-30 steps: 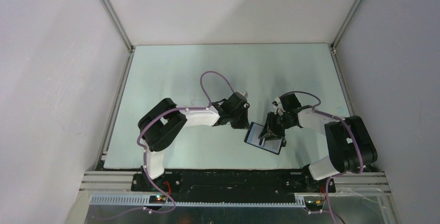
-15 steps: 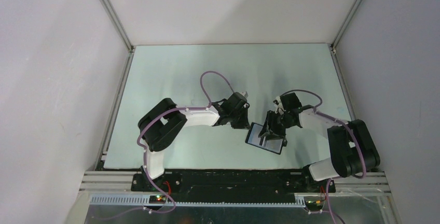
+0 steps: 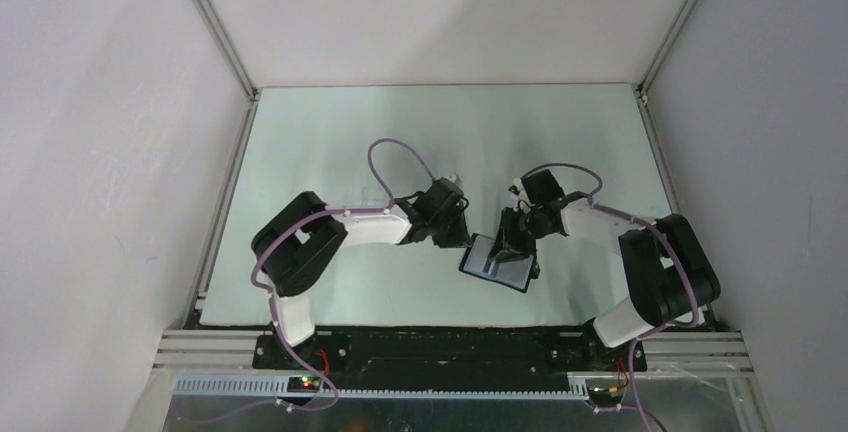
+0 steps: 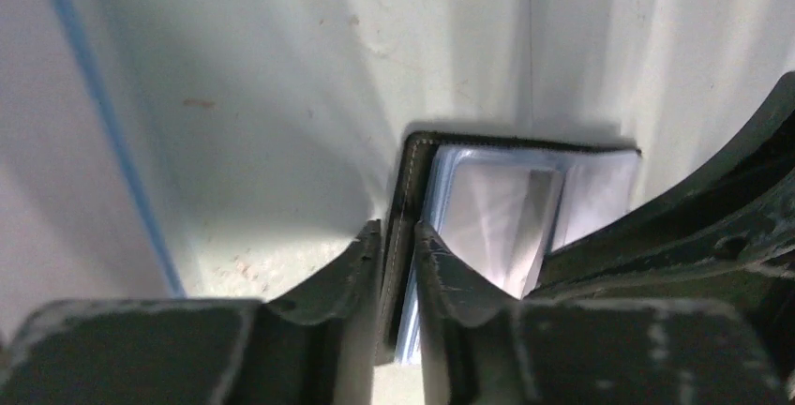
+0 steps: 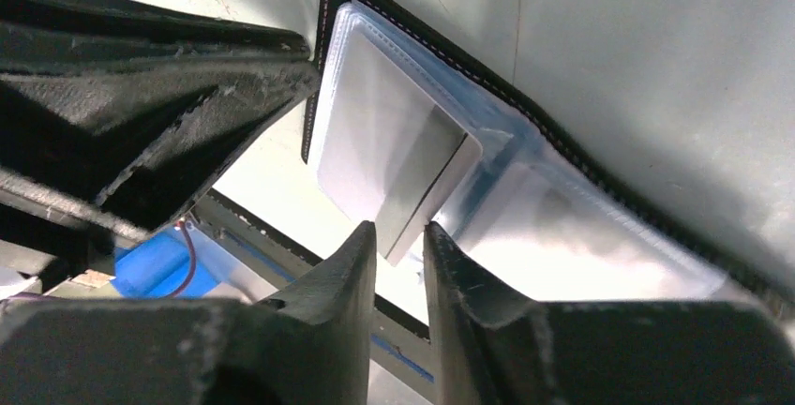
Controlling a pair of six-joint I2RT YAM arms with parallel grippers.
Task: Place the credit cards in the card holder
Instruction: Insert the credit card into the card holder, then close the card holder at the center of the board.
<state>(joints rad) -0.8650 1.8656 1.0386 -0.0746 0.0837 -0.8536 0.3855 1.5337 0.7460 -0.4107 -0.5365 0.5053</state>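
At the black stitched edge of the wallet point(image 4: 410, 157), the left gripper point(image 4: 398, 236) had its jaws slightly open, the wallet lying open on the table point(image 4: 281, 67) between the two arms. The right gripper point(image 5: 401, 236) had its open jaws around one pale card point(image 5: 375, 133) at its near edge, the far end lying on the wallet's pockets. The card looked thin, stiff, light and slick, best pinched at a short edge. The wallet seemed soft and likely to flex.
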